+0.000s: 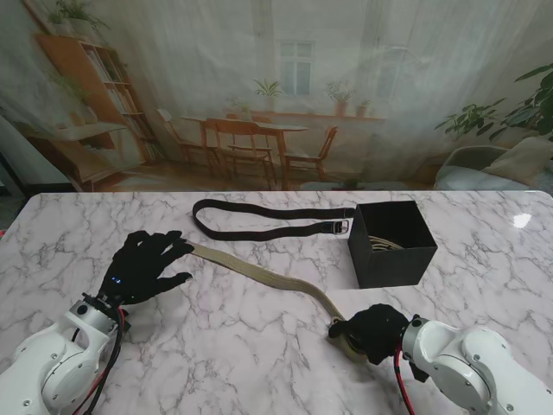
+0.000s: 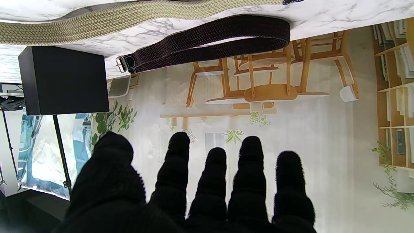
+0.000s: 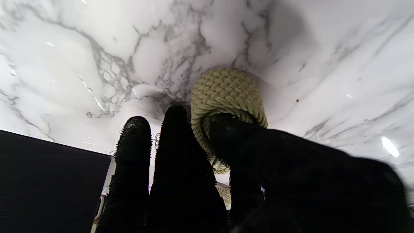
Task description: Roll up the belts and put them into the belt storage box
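Note:
A tan woven belt (image 1: 268,275) lies across the table from my left hand (image 1: 147,264) to my right hand (image 1: 373,331). My right hand is partly open at the belt's rolled end (image 3: 226,97), a small coil pressed against the marble. My left hand is open, fingers spread, held above the belt's other end (image 2: 97,22). A black belt (image 1: 268,220) lies folded in a long loop farther from me, its buckle (image 2: 124,64) near the black storage box (image 1: 390,244). The box stands open and holds a coiled tan belt (image 1: 380,242).
The marble table (image 1: 259,363) ends at a backdrop printed with chairs and plants. The box (image 2: 63,81) stands at the right, close to my right hand.

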Robot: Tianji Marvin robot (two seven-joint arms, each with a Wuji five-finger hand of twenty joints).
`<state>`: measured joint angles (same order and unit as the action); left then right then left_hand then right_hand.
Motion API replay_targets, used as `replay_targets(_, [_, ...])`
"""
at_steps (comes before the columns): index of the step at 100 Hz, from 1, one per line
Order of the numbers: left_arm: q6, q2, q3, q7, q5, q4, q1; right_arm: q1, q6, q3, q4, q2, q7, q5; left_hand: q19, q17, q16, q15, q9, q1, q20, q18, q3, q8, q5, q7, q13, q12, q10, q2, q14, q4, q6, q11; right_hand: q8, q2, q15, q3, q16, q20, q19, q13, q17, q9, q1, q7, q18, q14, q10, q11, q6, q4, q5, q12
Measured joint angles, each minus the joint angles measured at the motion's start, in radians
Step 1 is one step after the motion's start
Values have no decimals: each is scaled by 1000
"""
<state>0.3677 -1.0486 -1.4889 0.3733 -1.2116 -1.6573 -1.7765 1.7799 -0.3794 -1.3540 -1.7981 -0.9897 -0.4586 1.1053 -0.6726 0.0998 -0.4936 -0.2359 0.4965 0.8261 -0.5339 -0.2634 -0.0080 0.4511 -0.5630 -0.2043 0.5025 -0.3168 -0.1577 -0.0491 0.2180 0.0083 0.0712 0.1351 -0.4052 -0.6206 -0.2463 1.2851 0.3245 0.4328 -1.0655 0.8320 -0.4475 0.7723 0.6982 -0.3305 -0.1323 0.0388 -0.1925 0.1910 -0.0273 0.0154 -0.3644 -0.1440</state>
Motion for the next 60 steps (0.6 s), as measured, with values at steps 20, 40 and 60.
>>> replay_targets(20, [0,0,0,1,-1,0,0,5,17,-1,-14,3,-29,-20,0,0,0,0,0,0,0,0,0,0,0,0,0,0,0,0,0,0,0,0,3,12,0,13,-14,-4,2,-8,8,-12,3,50,-1,10,-21,-79,26,-3,0,47])
replay_targets(40, [0,0,0,1,-1,0,0,8,37,-1,-27,5,-56,-35,0,0,0,0,0,0,0,0,0,0,0,0,0,0,0,0,0,0,0,0,16,12,26,24,-42,-37,44,-69,43,-95,9,75,-31,71,-119,-142,100,-8,0,74])
replay_targets(60, [0,0,0,1,-1,0,0,10,37,-1,-32,5,-64,-29,0,0,0,0,0,0,0,0,0,0,0,0,0,0,0,0,0,0,0,0,16,43,26,34,-50,-54,47,-78,59,-105,35,79,-40,72,-121,-144,101,-13,0,75])
